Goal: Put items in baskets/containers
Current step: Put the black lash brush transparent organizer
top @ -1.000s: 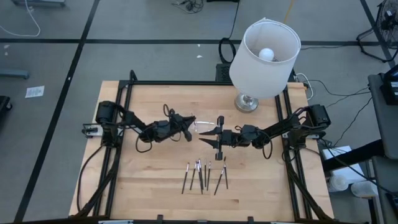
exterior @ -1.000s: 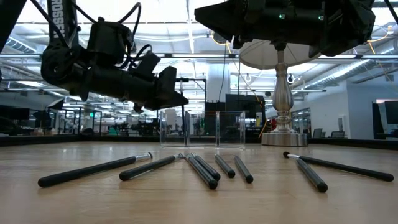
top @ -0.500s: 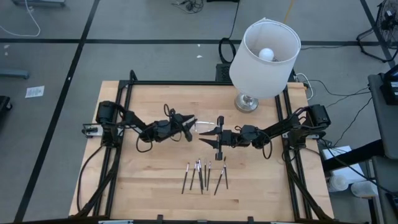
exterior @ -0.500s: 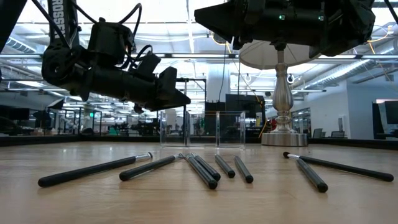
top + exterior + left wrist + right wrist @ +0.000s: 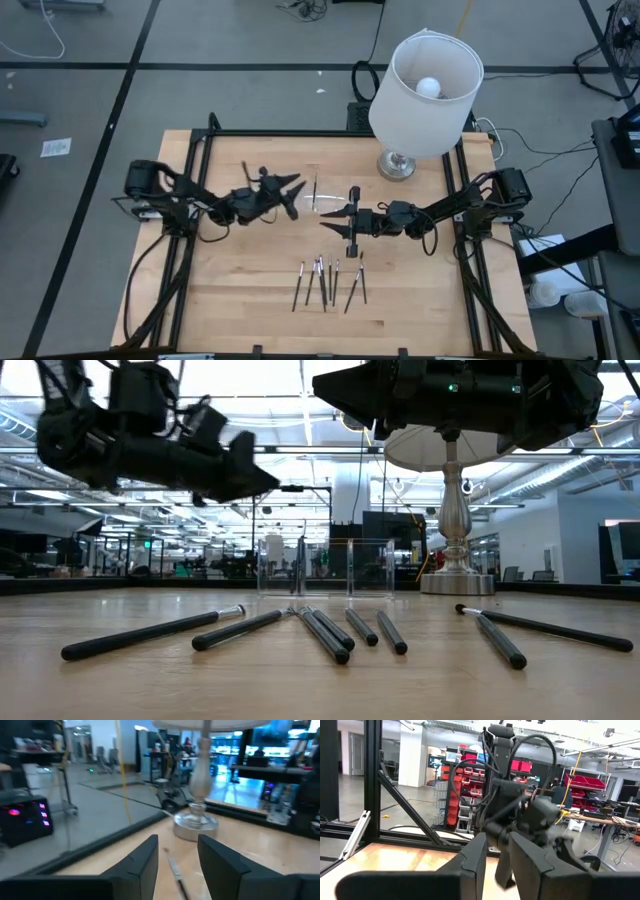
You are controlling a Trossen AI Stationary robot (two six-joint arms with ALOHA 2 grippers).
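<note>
- Left gripper point(image 5: 291, 186), left of frame centre in the high view: fingers point(image 5: 145, 862) apart, nothing between them, raised above the wooden table point(image 5: 230, 290).
- Small clear plastic tray point(image 5: 322, 203), frame centre, between the grippers; one thin dark stick point(image 5: 315, 189) lies at it.
- Remaining thin dark sticks point(image 5: 328, 281) lie loose, lower centre.
- Right gripper point(image 5: 329, 219), just right of centre: narrow gap between fingers point(image 5: 470, 860), holding nothing visible.
- White-shaded lamp point(image 5: 425, 95), upper right.
</note>
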